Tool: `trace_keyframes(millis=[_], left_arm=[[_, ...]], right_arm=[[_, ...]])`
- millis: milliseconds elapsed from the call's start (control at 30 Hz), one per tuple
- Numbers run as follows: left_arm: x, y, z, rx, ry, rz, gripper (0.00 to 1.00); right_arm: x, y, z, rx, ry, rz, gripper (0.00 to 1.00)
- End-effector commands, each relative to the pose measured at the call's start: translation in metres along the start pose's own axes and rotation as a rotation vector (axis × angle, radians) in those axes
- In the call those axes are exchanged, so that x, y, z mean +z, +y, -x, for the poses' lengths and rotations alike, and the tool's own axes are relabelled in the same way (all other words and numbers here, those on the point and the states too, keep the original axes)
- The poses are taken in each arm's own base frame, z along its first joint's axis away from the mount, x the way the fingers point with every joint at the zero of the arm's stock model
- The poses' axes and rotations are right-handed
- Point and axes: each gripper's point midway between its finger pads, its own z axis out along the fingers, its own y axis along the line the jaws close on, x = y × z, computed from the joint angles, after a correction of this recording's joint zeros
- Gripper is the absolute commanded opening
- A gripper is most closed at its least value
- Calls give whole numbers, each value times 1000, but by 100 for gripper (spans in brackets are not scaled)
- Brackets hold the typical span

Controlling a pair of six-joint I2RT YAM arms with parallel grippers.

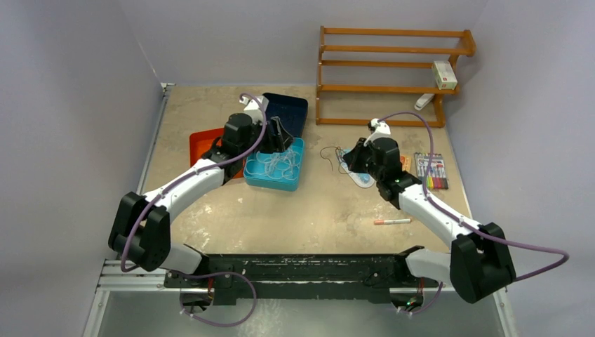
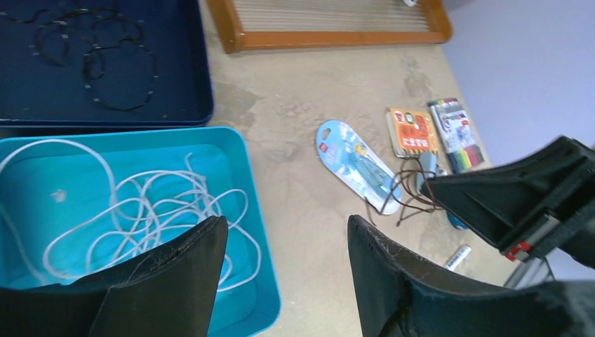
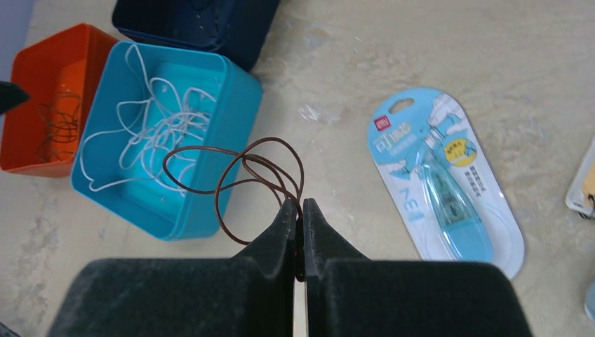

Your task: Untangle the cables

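Because the brown cable (image 3: 281,139) looked thin, light and bendy, it would likely flop and slip, so pinching one strand close to a loop seemed best. The right gripper (image 3: 298,207) had its fingers pressed tight on that cable, with the loops sticking out near the light blue tray (image 3: 238,91). The left gripper (image 2: 284,232) hung with fingers spread wide over the white cables (image 2: 140,203) lying in that tray.

Robot lab: two arms (image 1: 189,179) on a walled-in (image 1: 70,105) table (image 1: 295,210)
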Motion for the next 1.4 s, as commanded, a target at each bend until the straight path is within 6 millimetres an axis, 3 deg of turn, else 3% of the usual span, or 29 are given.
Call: trace_keyframes(millis=[0, 133, 467, 800, 933, 1100, 1167, 1300, 1367], left_arm=[[1, -38, 13, -5, -36, -177, 63], [0, -50, 7, 27, -24, -217, 63], [12, -67, -15, 55, 30, -265, 61], [31, -68, -24, 48, 45, -257, 46], [35, -71, -17, 38, 25, -263, 31], [34, -76, -9, 39, 2, -276, 4], [33, -77, -8, 41, 3, -276, 0], [35, -81, -12, 60, 36, -274, 0], [36, -86, -18, 87, 69, -274, 0]], right_arm=[[3, 40, 43, -18, -98, 156, 0], [4, 60, 47, -16, -88, 251, 0], [4, 83, 45, -68, -52, 381, 0], [0, 91, 39, -95, -35, 443, 0], [-1, 90, 36, -98, -29, 449, 0], [0, 74, 31, -78, -23, 362, 1], [0, 59, 34, -54, -40, 270, 5], [-3, 24, 32, 9, -78, 85, 26], [-5, 7, 28, 39, -84, -1, 41]])
